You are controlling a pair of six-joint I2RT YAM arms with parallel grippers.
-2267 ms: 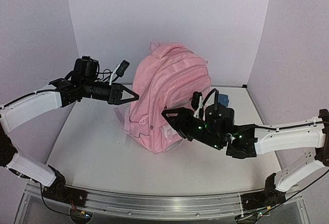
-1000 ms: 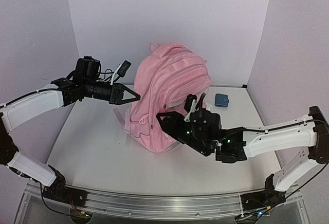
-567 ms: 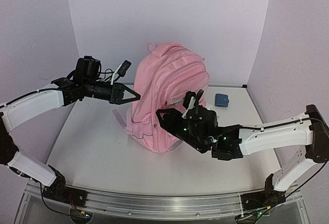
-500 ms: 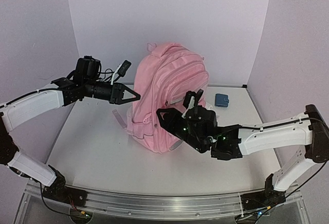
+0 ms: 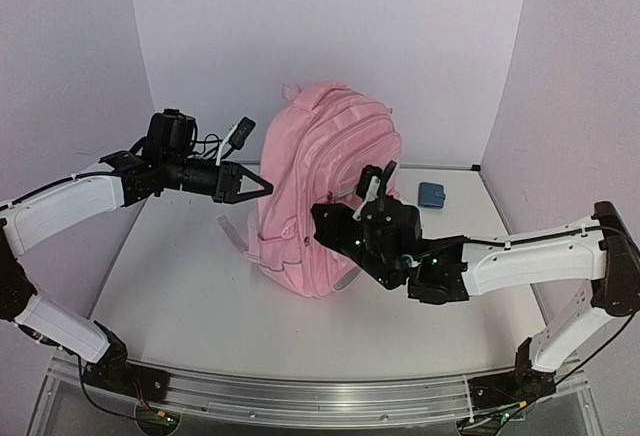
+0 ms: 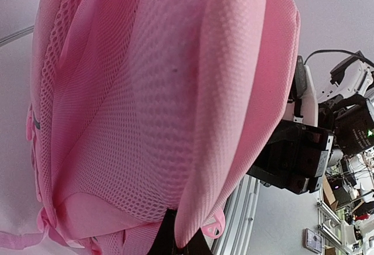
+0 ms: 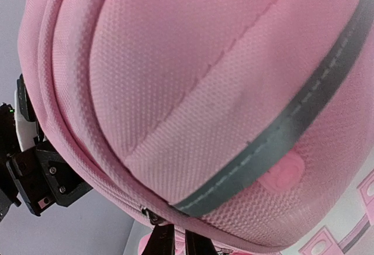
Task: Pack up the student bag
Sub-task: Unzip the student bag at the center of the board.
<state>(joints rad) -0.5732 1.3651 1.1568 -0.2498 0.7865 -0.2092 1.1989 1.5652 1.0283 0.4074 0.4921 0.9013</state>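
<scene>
1. Student bag [image 5: 325, 191] stands upright mid-table [image 5: 170, 296], set toward the back wall.
2. Left gripper [image 5: 262, 187] sits at the bag's left flank, raised off the table. Its tips are at the fabric, possibly touching; the wrist view is too close to be sure.
3. Right gripper [image 5: 322, 218] is against the bag's front face, about halfway up, its arm reaching in from the right.
4. Small flat pouch [image 5: 433, 194] lies on the table behind and right of the bag, near the back right corner.
5. Strap [image 5: 232, 228] trails at the bag's left base.

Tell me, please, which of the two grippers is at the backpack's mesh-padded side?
The left gripper: its wrist view shows the mesh padding of the student bag, whereas the right gripper faces smooth fabric with a grey strip.
</scene>
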